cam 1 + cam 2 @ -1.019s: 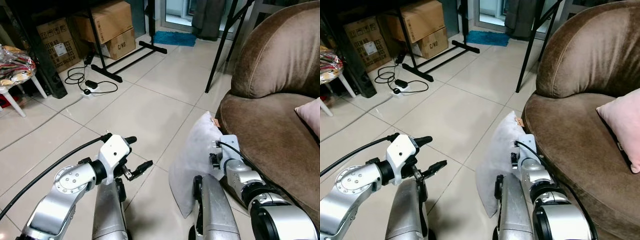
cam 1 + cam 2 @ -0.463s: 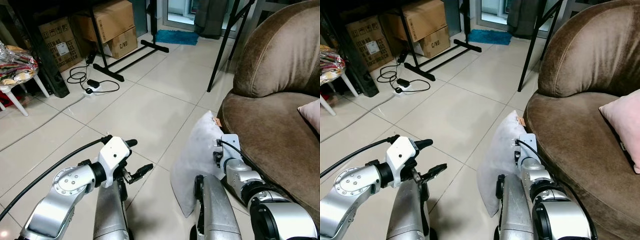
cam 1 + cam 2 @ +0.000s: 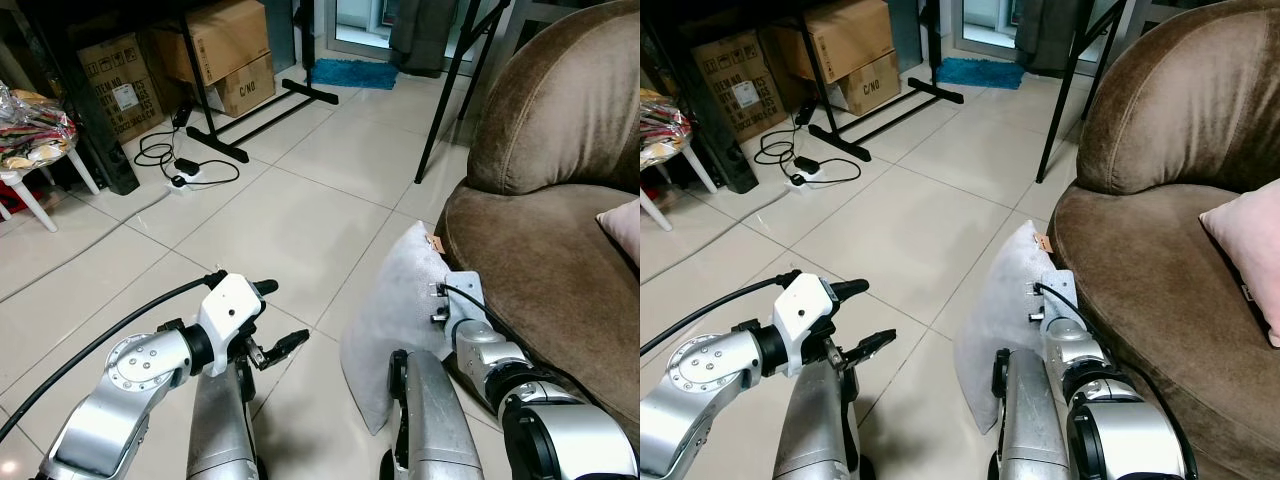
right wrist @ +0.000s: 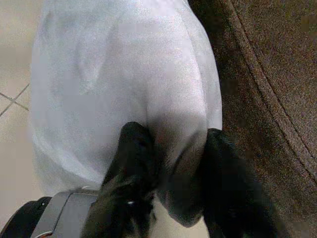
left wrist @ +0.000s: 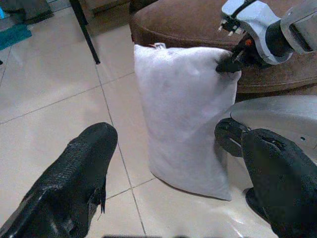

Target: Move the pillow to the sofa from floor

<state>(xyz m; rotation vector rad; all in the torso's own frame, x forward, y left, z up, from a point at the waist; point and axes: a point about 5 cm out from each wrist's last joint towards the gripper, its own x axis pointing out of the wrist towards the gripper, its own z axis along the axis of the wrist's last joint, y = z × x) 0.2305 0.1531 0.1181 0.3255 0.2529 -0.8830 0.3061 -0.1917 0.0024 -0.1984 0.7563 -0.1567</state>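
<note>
Pale floor tiles (image 3: 280,210) are filling most of the head views, with a brown sofa (image 3: 560,250) bulging in from the right side of the frame and cardboard boxes (image 3: 225,50) and a black stand (image 3: 250,110) sitting along the upper left.

Standing on edge at lower centre, the white pillow (image 3: 395,320) is leaning against the sofa's front. The right gripper (image 4: 171,168) is pinching a fold of cloth at its upper corner nearest the sofa, both black fingers (image 4: 133,153) clamped on the fabric. Compared with a second ago, the right wrist is sitting at about the same height, and the pillow's top corner is looking much the same, so the grasp appears made but the lift is not yet beginning; the bottom edge is resting on the tiles.

At lower left of the head view, the left gripper (image 3: 268,325) is hovering over bare tile, well apart from the pillow, its fingers spread and holding nothing.

For room, the sofa's rounded seat edge is lying just beside the pillow and above the grip, so the pillow must clear that lip. A pink cushion (image 3: 1250,255) is occupying the far right of the seat, leaving open brown seat between it and the edge. Cables (image 3: 175,160) are lying at upper left, well away.
</note>
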